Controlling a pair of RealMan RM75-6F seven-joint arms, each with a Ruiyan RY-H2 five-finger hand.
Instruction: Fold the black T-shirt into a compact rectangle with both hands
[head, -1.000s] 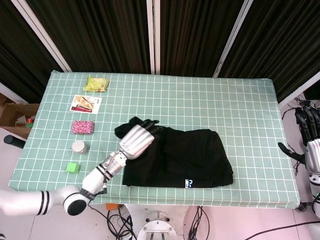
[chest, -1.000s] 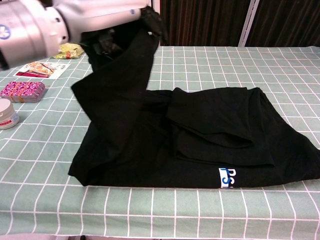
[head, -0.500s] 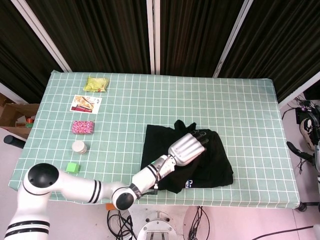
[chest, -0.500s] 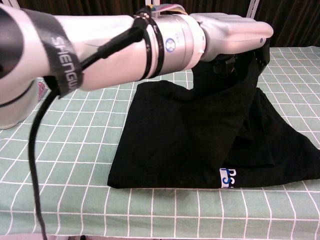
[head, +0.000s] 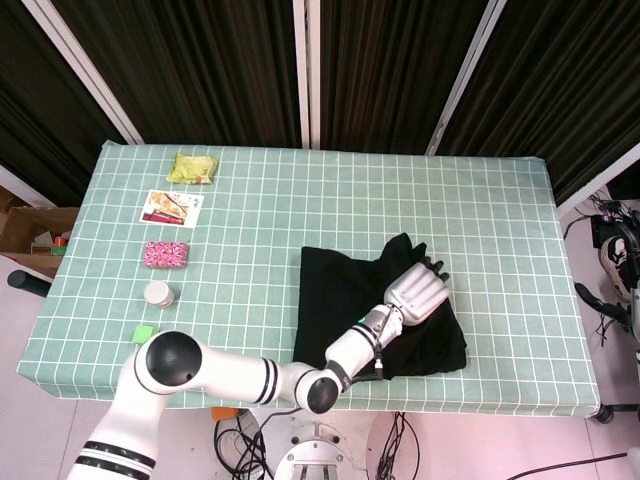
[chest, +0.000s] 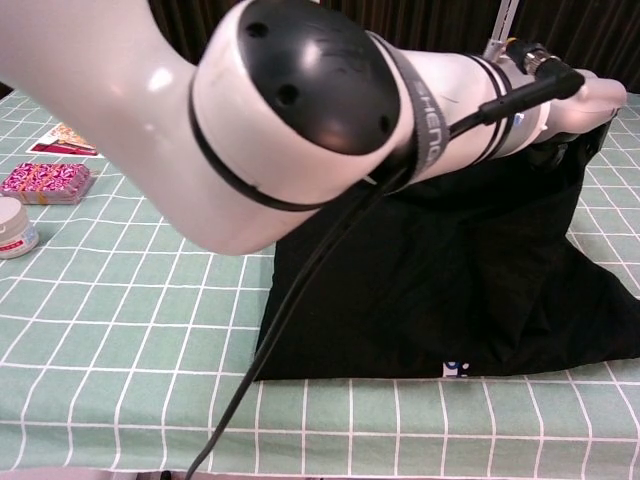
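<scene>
step: the left hand (head: 418, 290) is carrying the left side of the black t-shirt (head: 345, 300) across to the right, a fold in progress by my reading.
left hand: over the shirt's right half, fingers closed on a raised peak of black fabric; the head view shows cloth rising up to the fingertips.
right hand: partly seen in the head view, beside some rig hardware past the table's right edge.
black t-shirt: on the green checked tablecloth (head: 300, 200), near the front edge, right of centre; already narrowed, its left edge a straight crease.
doing it well: judged from here, lay the carried edge flush with the right edge below it, lower it flat before letting go, then smooth toward the crease so no air ridge stays.
risk: dragging could slide the bottom layer toward the front edge of the table.
chest view: the left arm fills most of it; the white label (chest: 452, 367) peeks out at the front hem.
elsewhere: pink patterned box (head: 165, 254) and white jar (head: 157, 293) sit close together on the left.
</scene>
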